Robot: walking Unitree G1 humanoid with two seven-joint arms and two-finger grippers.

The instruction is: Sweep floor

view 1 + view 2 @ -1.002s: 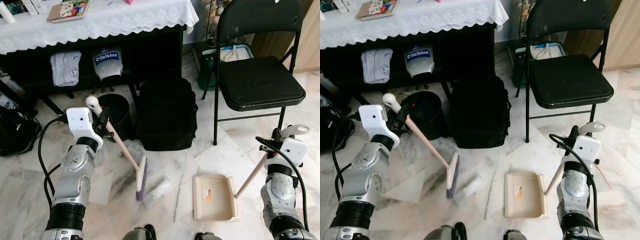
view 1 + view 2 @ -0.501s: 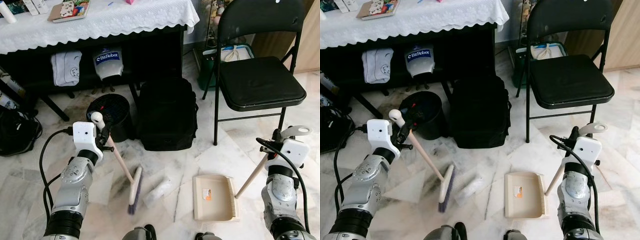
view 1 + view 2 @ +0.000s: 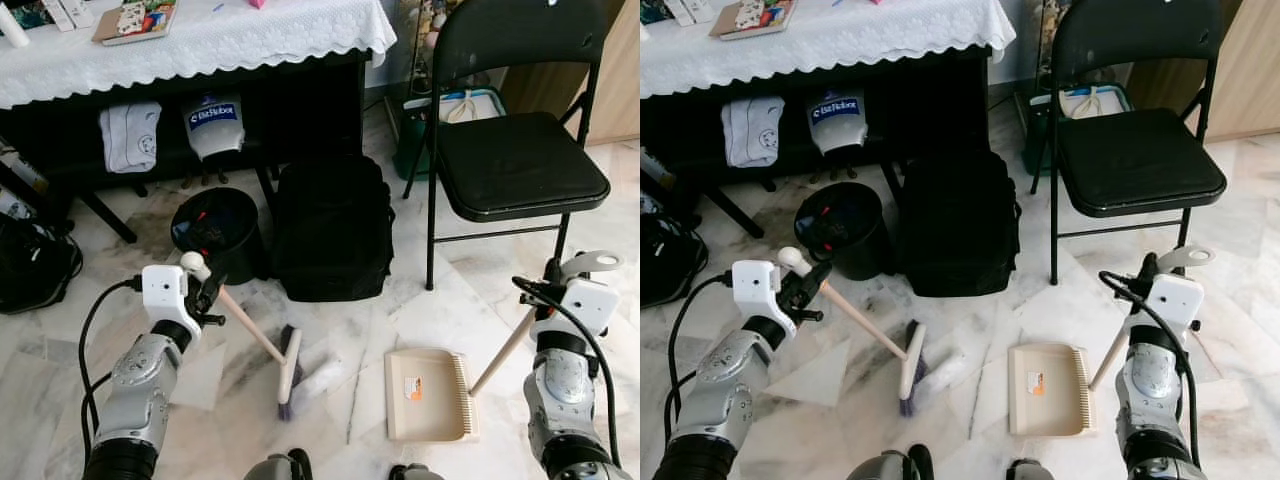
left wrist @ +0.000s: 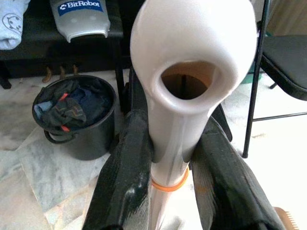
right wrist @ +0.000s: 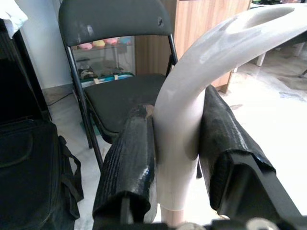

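left gripper: your left fingers are clamped on both sides of the broom handle, right below its white hollow end cap. Solid grip, no slack that I can see.

right gripper: closed around the curved white top of the dustpan handle. The stick runs down and to the left from it to the pan.

broom head: it sits on the marble floor in the middle of the scene, near the robot's feet. The handle slants up and to the left, back to your left gripper, so the long axis runs roughly left-far to right-near.

debris: there's a pale crumpled bit of wrapper touching the right side of the bristles, lying between the broom head and the dustpan.

dustpan: flat on the floor to the right of the broom head, near but not touching it. Looks like its open lip faces left toward the broom, though I can't be totally sure.

the relation that matters: the pan lies to the right of the bristles with the wrapper in the gap, so I'd say your stroke wants to go rightward, across the handle's axis.

clutter: black backpack and black bucket sit on the far side, black folding chair far right. All well apart from the sweep line.
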